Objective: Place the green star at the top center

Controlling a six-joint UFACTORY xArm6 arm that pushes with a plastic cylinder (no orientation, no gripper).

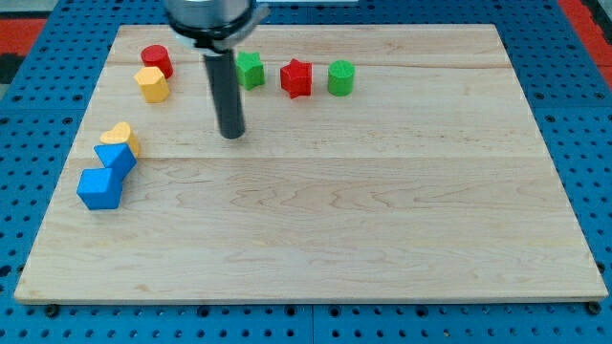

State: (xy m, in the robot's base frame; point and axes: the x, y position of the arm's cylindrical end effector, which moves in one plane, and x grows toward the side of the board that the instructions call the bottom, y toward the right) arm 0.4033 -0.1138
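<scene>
The green star [251, 70] lies near the view's top, left of centre, partly hidden behind my rod. A red star [296, 78] sits just to its right, then a green cylinder [340, 77]. My tip [231, 135] rests on the board below and slightly left of the green star, apart from it.
A red cylinder [157, 60] and a yellow hexagon block [151, 84] sit at the upper left. A yellow heart [121, 137] and two blue blocks [116, 159] [99, 188] cluster at the left edge. The wooden board [382, 210] lies on a blue pegboard.
</scene>
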